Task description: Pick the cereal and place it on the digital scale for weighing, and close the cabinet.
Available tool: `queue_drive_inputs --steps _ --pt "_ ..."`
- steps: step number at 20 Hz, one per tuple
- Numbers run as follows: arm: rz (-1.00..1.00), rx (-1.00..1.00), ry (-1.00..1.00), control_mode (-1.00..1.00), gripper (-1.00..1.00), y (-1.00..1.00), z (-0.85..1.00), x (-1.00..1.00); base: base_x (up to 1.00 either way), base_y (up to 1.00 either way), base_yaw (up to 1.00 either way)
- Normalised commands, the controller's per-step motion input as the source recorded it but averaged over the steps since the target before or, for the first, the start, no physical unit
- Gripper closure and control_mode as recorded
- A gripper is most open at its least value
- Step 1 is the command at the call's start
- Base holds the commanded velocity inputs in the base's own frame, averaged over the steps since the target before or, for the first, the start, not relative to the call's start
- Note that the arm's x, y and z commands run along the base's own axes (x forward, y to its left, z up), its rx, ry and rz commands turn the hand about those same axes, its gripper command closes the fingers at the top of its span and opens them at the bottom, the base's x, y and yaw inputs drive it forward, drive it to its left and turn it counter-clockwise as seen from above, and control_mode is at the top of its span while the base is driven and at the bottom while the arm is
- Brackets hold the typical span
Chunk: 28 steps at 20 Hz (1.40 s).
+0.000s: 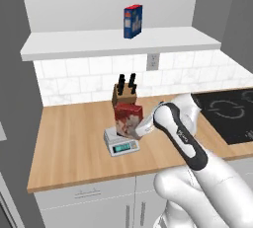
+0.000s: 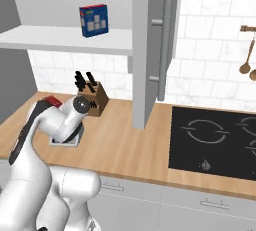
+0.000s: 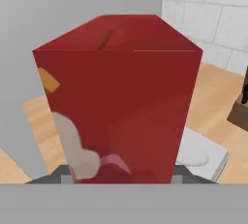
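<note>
Red cereal box point(image 1: 129, 120) is held tilted over the light-grey digital scale point(image 1: 122, 145); grey cabinet door point(image 2: 150, 50) open

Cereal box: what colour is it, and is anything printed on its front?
Red, with a white and pink picture; the cereal box shows best in the hand view.

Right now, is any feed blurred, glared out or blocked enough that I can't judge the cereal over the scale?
Left base view: evenly lit, no glare, slightly soft; the cereal is held over the scale, with the arm covering its right edge. Right base view: sharp enough, but the arm hides most of the scale. Hand view: the cereal looms close and blurry, its sides splayed by perspective.
</note>
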Motion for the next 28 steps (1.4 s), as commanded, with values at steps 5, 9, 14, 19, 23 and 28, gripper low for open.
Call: queue_drive_inputs --steps 5,9,14,19,23,28 --pt "0.04 0.00 -0.03 -1.00 1.00 0.00 -0.26 0.54 0.00 0.00 0.00" --pt "0.05 0.00 0.01 -1.00 1.00 0.00 -0.12 0.72 0.00 0.00 0.00" --pt "0.06 0.00 0.01 -1.00 1.00 0.01 -0.09 0.46 0.00 0.00 0.00" --pt "0.05 0.00 0.00 -1.00 1.00 0.23 -0.36 0.18 0.00 0.00 0.00" --pt "0.03 0.00 0.00 -1.00 1.00 0.35 -0.41 0.10 0.00 0.00 0.00" --pt "0.01 0.00 0.00 -1.00 1.00 0.13 -0.03 0.36 0.00 0.00 0.00"
